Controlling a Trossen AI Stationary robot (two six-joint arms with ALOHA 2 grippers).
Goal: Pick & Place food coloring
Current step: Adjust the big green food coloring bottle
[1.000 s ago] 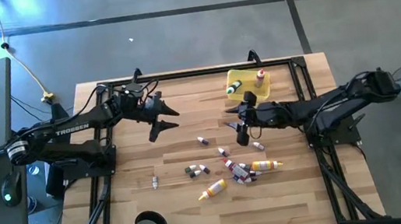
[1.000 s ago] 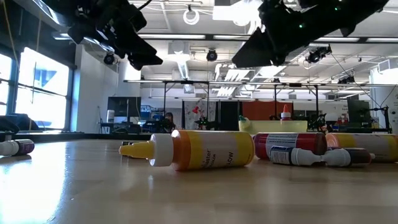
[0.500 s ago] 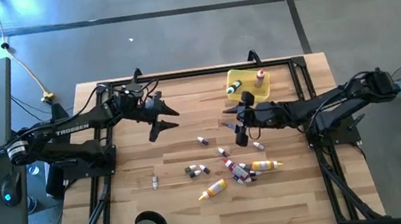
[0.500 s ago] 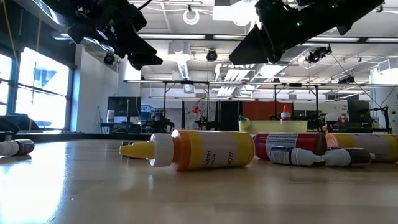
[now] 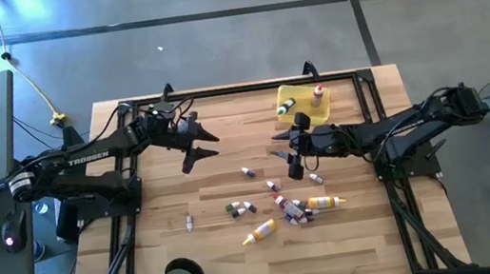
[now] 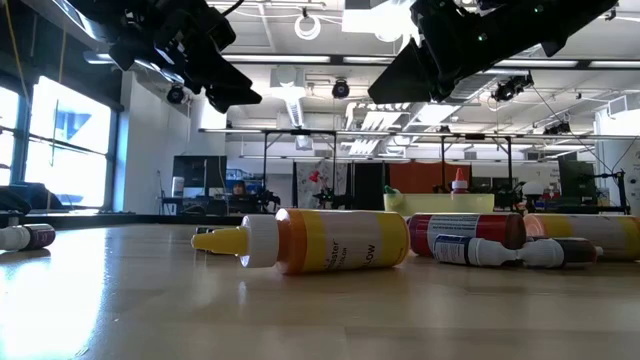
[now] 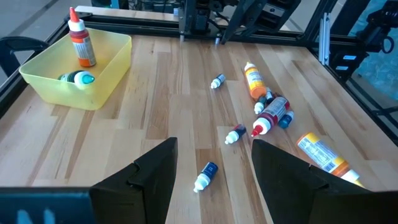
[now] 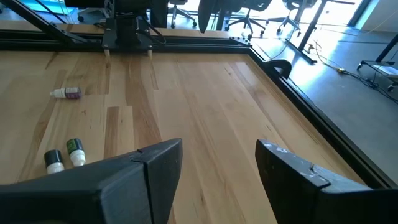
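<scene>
Wooden table [image 5: 355, 237] strewn with food coloring [image 5: 284, 206] bottles at its middle; two are in the yellow tray [image 5: 292, 93]. Left gripper [image 5: 197, 149] and right gripper [image 5: 288, 154] hover partly open, empty.

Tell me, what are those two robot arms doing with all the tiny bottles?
They are sorting food coloring bottles into the yellow tray. Two bottles are in the tray already, one standing up and one lying down. The rest lie scattered on the wooden table. Right now neither arm holds anything: the left gripper hangs open above bare wood, and the right gripper hangs open between the tray and the scattered bottles.
</scene>
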